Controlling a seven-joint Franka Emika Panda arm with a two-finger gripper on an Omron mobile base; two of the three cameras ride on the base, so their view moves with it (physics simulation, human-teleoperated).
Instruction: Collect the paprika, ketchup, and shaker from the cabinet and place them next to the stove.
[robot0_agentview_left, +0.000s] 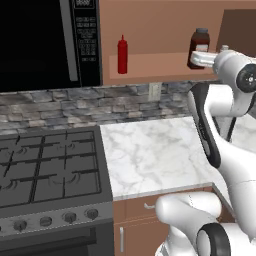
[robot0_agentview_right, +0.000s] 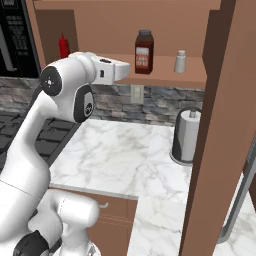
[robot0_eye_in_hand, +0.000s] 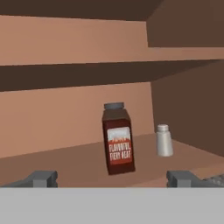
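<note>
Stove (robot0_agentview_left: 50, 170) sits low on the left, dark grey, black grates over the burners, round knobs along its front edge; black microwave (robot0_agentview_left: 50, 42) hangs above it. Marble counter (robot0_agentview_left: 150, 155) runs right from the stove, just beside it, stone backsplash (robot0_agentview_left: 75, 107) behind with a wall outlet (robot0_agentview_left: 155, 90). Cabinet (robot0_agentview_right: 165, 70) is the brown wooden wall unit above the counter, open flat shelf, plain brown side panel coming down on the right in the right base view. White arm (robot0_agentview_right: 65, 90) is raised to shelf height, hand pointed into the shelf opening. White knob-topped cylinder (robot0_agentview_right: 186, 132) stands upright on the counter under the shelf, near the brown panel. Ketchup (robot0_agentview_left: 122, 55), slim red bottle with pointed nozzle, stands upright at the left end of the shelf, near the microwave, well apart from the other two. Paprika (robot0_eye_in_hand: 117, 139), squarish dark reddish-brown jar with grey cap and a label, stands on the shelf toward the right, upright or only slightly tilted in the hand view, which itself may be rolled. Shaker (robot0_eye_in_hand: 164, 141), small pale thing with rounded top, stands upright just beside the paprika on its right, not touching it, near the cabinet's inner side wall. Gripper (robot0_eye_in_hand: 113, 178) faces the paprika from in front of the shelf, fingertips (robot0_eye_in_hand: 41, 178) spread wide, one each side of the jar's line, nothing between them, not touching the jar
</note>
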